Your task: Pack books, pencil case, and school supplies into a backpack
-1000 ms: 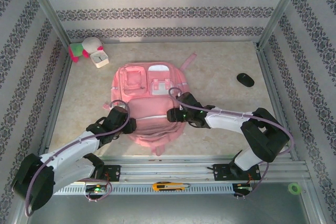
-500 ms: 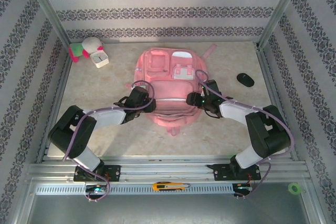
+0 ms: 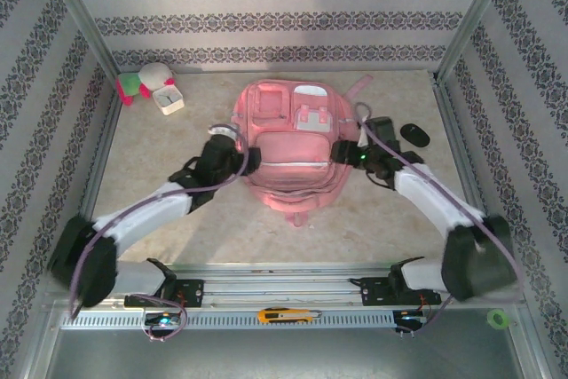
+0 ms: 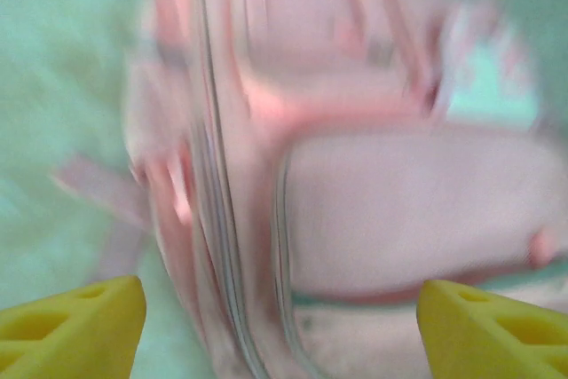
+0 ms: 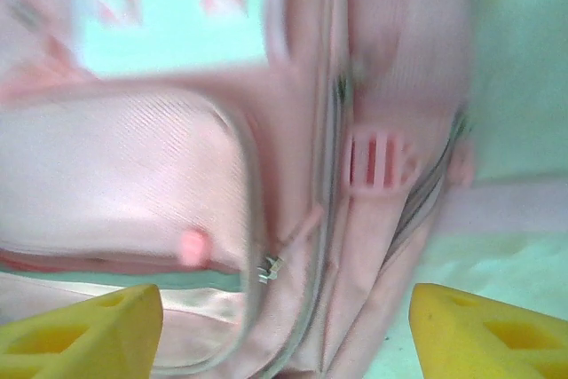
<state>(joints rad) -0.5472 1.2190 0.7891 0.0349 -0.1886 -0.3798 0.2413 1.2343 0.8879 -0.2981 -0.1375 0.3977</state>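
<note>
The pink backpack (image 3: 288, 144) lies flat in the middle of the table, pockets up and its top loop toward the arms. My left gripper (image 3: 247, 159) sits at its left side and my right gripper (image 3: 344, 153) at its right side. In the left wrist view, the left gripper (image 4: 284, 330) is open, its yellow fingertips (image 4: 80, 326) wide apart over blurred pink backpack (image 4: 390, 210) fabric. The right gripper (image 5: 284, 330) is open too, above the backpack (image 5: 124, 175) and a small metal zip pull (image 5: 271, 268). The books, pencil case and school supplies are out of view.
A black oval object (image 3: 414, 134) lies just right of the right gripper. A white square clock (image 3: 169, 99) and a plush toy (image 3: 142, 80) sit at the far left corner. A yellow utility knife (image 3: 286, 315) rests on the front rail, a green tape roll (image 3: 498, 318) at the near right.
The backpack has slid away from the near edge toward the table's middle. Both grippers have opened wider and drawn slightly outward from its sides.
</note>
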